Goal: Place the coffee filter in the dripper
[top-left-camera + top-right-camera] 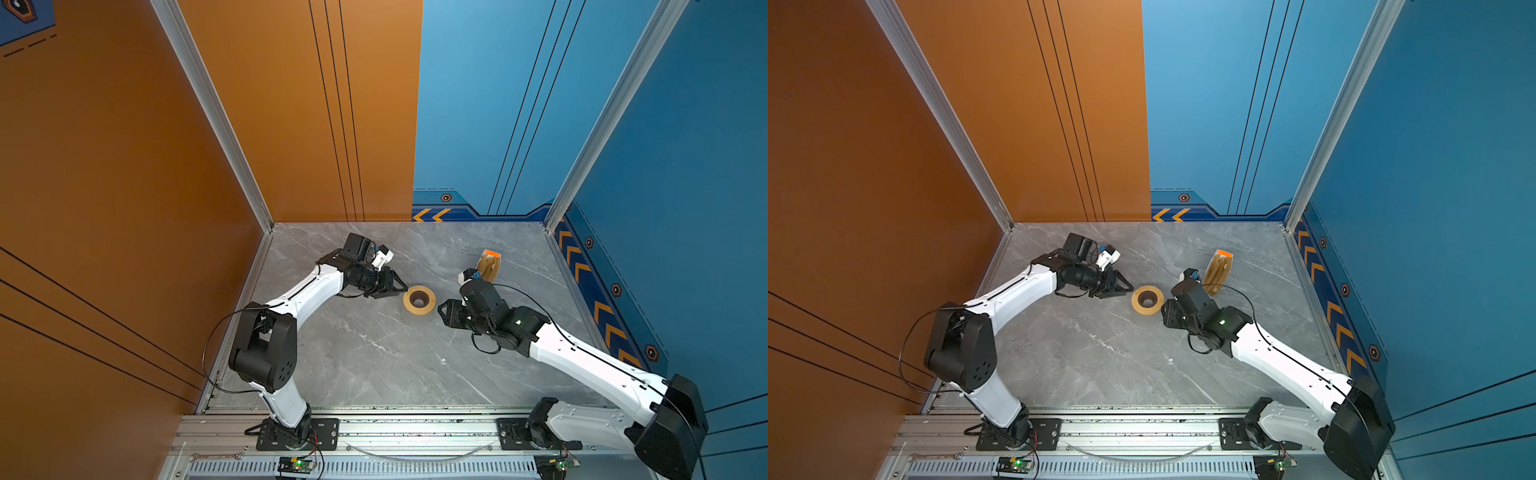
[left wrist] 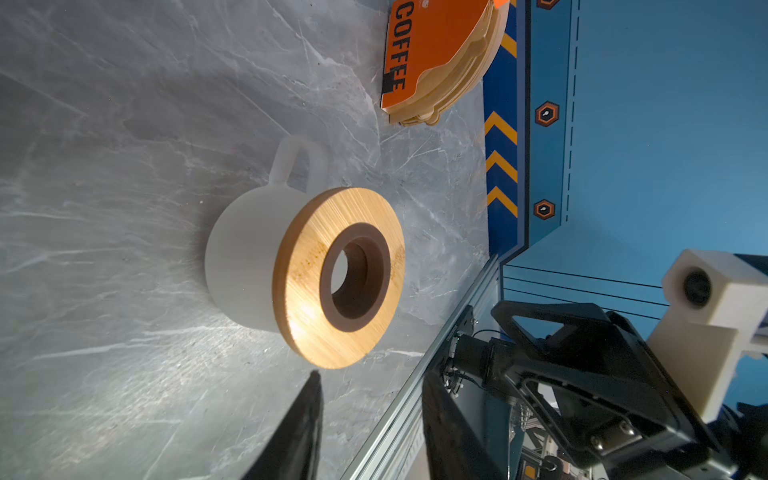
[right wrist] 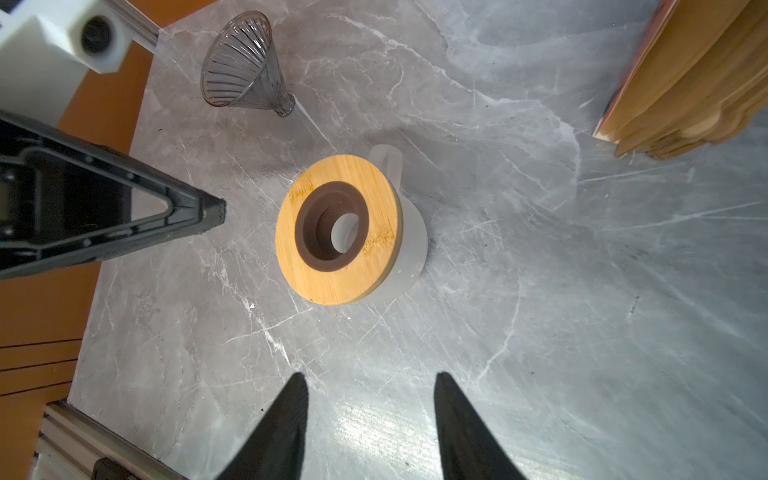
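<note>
The dripper, a dark see-through ribbed cone, lies on its side on the grey table; only the right wrist view shows it, beyond the left arm's finger. No single coffee filter is in view. My left gripper is open and empty, just left of the wooden ring. On the ring's right side, my right gripper is open and empty, with bare table between its fingers.
The wooden ring with a dark hole sits on a translucent white jug mid-table. A stacked bundle of tan filters with an orange strip stands behind the right gripper. Walls enclose the left, back and right sides.
</note>
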You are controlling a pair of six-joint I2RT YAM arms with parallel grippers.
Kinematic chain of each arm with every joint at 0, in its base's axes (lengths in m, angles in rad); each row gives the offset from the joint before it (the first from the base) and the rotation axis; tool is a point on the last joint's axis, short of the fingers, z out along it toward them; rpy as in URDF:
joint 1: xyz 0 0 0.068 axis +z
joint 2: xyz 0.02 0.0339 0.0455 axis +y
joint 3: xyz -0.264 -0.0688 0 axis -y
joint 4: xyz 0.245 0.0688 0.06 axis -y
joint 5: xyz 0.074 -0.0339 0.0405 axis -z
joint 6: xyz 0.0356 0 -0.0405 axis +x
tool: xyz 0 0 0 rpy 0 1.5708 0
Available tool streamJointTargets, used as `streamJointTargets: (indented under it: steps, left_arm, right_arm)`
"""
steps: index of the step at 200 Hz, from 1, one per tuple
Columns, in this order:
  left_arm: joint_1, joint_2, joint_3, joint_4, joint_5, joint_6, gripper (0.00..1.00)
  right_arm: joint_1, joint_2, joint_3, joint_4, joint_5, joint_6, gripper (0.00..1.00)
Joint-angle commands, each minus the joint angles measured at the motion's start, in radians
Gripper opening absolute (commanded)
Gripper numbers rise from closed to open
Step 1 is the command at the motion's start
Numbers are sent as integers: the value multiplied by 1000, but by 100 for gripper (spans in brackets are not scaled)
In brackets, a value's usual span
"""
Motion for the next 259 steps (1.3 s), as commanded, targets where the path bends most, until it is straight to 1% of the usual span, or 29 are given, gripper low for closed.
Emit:
streamJointTargets:
  steps: [1,17,37,49,73,103,120,161,169,171,176,259]
  left_arm:
    - [-17,34,76,-108,-90,84,42]
    - [-23,48,119,-144,-107,107,41]
    - [-40,51,146,-184,-178,154,42]
    - [-49,47,139,-187,-223,172,41]
    - [-64,41,121,-187,-262,185,41]
    - [-77,29,98,-177,-261,153,42]
    - [-88,32,83,-166,-242,139,42]
    - [-95,24,65,-130,-230,102,43]
    - [-96,19,59,-123,-230,99,43]
    - [-96,18,58,-120,-229,99,43]
    - [-96,17,58,-120,-228,97,43]
    - [-107,11,49,-119,-245,88,46]
  right_arm:
    - [-6,22,50,18,11,36,44]
    - [-10,39,58,24,12,40,43]
    - [-14,59,66,31,17,48,42]
    - [-18,74,67,41,13,52,42]
    - [-28,105,78,47,12,43,41]
    - [-37,155,97,57,-16,22,40]
    - [-37,184,104,74,-34,12,39]
    - [-36,233,111,105,-48,9,39]
    - [-37,241,111,109,-49,7,39]
    - [-60,243,111,109,-48,8,39]
    - [-68,247,111,112,-47,9,38]
    - [-89,302,114,145,-58,-2,38]
